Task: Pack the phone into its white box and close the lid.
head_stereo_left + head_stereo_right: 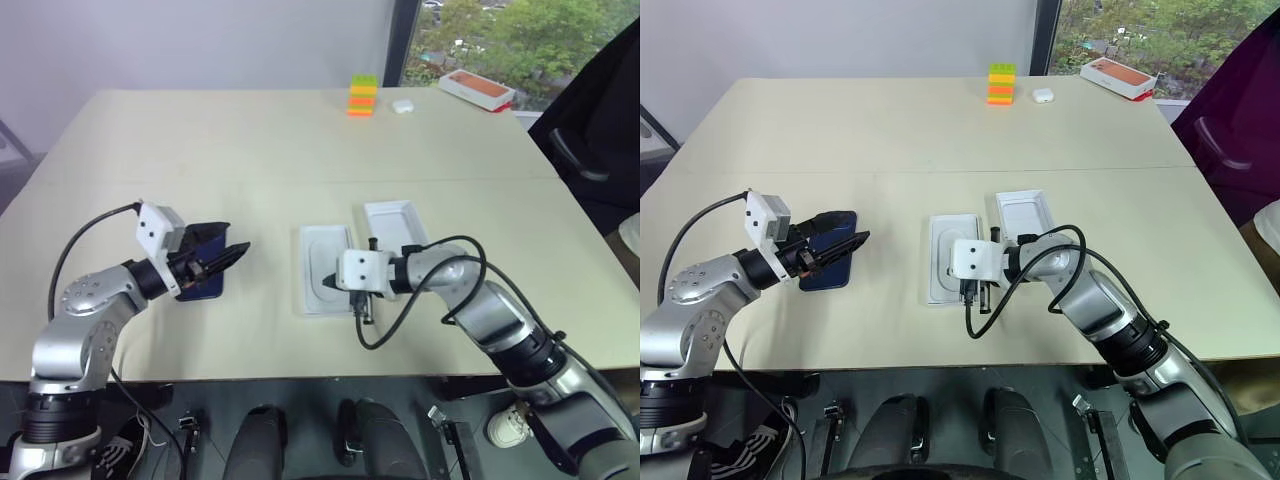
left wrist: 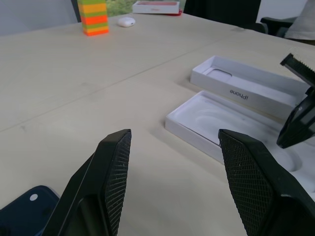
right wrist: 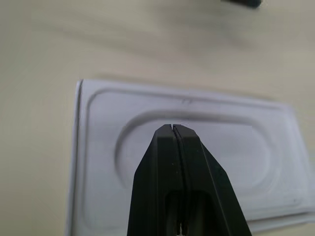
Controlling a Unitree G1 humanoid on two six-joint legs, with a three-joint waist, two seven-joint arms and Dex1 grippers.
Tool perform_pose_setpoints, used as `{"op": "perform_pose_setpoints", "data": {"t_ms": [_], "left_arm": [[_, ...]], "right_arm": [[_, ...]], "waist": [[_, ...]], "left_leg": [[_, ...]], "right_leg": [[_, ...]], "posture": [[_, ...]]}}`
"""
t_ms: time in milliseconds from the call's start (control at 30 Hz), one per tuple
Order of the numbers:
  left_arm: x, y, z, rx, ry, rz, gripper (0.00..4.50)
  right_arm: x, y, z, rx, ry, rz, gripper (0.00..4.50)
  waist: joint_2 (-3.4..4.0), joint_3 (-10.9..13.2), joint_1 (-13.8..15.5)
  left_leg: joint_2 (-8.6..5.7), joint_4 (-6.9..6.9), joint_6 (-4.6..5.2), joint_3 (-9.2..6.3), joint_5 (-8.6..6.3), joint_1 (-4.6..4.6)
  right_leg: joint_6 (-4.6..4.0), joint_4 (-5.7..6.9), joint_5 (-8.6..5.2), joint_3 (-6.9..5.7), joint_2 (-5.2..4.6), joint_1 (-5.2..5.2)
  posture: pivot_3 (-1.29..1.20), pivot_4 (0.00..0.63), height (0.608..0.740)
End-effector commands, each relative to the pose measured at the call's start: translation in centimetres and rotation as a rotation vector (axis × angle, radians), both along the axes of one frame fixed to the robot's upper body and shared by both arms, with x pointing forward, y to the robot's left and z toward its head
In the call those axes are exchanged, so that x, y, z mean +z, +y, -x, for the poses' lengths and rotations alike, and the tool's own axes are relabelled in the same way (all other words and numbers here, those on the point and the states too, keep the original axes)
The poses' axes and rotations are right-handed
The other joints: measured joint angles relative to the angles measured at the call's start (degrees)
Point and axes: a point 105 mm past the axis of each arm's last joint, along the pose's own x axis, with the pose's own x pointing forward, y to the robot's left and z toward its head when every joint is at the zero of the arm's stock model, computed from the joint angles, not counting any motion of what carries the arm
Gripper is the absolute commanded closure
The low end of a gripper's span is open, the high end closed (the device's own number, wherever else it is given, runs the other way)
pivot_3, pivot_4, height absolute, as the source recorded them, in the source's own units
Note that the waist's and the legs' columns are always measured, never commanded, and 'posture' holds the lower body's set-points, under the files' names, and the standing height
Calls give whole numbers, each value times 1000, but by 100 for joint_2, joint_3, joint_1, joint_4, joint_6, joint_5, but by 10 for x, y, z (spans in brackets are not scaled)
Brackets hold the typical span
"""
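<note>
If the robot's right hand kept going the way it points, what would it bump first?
Probably the thin white insert. The right hand, fingers shut, points down at the insert's oval recess, with nothing visible between them.

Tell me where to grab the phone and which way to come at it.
Grip the phone across its two long edges near the middle, from above. It lies flat on the table, so only those thin edges offer a pinch. The left gripper, open, is closest.

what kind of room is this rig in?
Probably an office or meeting room: a large beige table, a tall window with trees outside, and a dark office chair beside the table's far corner.
</note>
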Motion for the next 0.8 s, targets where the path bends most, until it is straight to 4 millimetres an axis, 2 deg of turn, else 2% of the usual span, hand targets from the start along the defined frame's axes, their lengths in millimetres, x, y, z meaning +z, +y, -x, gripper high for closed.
{"op": "perform_pose_setpoints", "data": {"t_ms": [33, 167, 367, 433, 567, 700, 800], "left_arm": [[12, 0, -1, 0, -51, 2, 1500], [13, 0, -1, 4, -53, 4, 1500], [14, 0, 0, 3, -57, 4, 1500], [13, 0, -1, 2, -56, -1, 1500], [14, 0, -1, 3, -57, 6, 1500], [15, 0, -2, 4, -58, 6, 1500], [16, -1, -2, -4, -57, 7, 1500]], "right_arm": [[16, 5, -9, -30, -61, -69, 4469], [5, 7, -10, -46, -40, -73, 4469], [-31, 1, -16, -80, -55, 29, 4469], [-36, 1, -16, -69, -66, 63, 4469], [-33, 4, -15, -62, -65, 41, 4469], [-22, 6, -16, -79, -28, -38, 4469], [-15, -1, -21, -120, -8, -80, 4469]], "waist": [[0, 0, -1], [0, 0, 3], [0, 0, -4], [0, 0, -9], [-1, 0, -26], [0, 0, -29], [0, 0, -22]], "left_leg": [[0, 0, 0, 0, 0, 0], [1, -2, 0, 0, 0, 0], [0, -1, 0, 1, 0, 0], [0, -2, 0, 1, 0, 0], [2, -2, 0, 0, 0, 3], [2, -2, 0, 0, 0, 3], [2, -2, 0, 0, 0, 2]], "right_leg": [[-4, 1, 2, 0, 0, -1], [-15, -1, 9, 0, 0, 0], [-15, -1, 9, 0, -1, 1], [-15, 0, 9, 0, 0, -1], [-15, 1, 9, 0, 2, 0], [-15, 1, 9, 0, 3, 1], [-15, 1, 9, 0, 2, 0]], "posture": [[0, 150, 740], [0, 150, 740], [0, 150, 740], [0, 150, 740], [0, 150, 740], [0, 150, 740], [0, 150, 740]]}}
